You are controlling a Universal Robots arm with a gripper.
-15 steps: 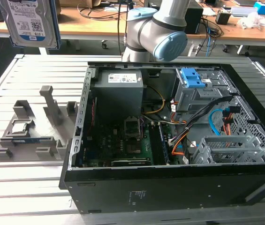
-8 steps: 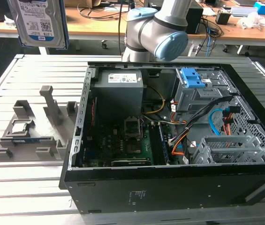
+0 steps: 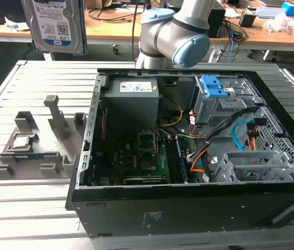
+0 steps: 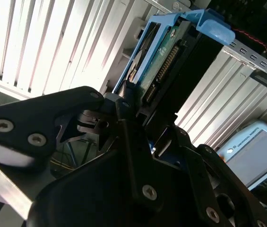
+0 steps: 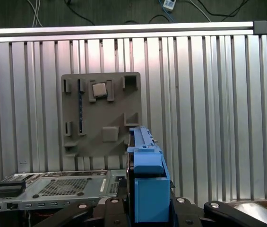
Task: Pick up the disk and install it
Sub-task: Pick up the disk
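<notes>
Black pincer (image 4: 139,105) is closed tight on one end of the flat silvery metal hard disk (image 3: 53,23) with blue side rails. It is held up in the air, clear of the open black computer case (image 3: 188,213). Risk: grip looks end-only, so the disk could tilt or slip and jam at the grey metal cage (image 3: 209,107).

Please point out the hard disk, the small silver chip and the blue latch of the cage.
Flat silvery metal hard disk with blue side rails (image 3: 52,22): exterior view, on its white label.
Small square silver processor chip (image 5: 99,90): first wrist view, its middle.
Bright blue plastic latch (image 3: 214,86): exterior view, its top face.
</notes>
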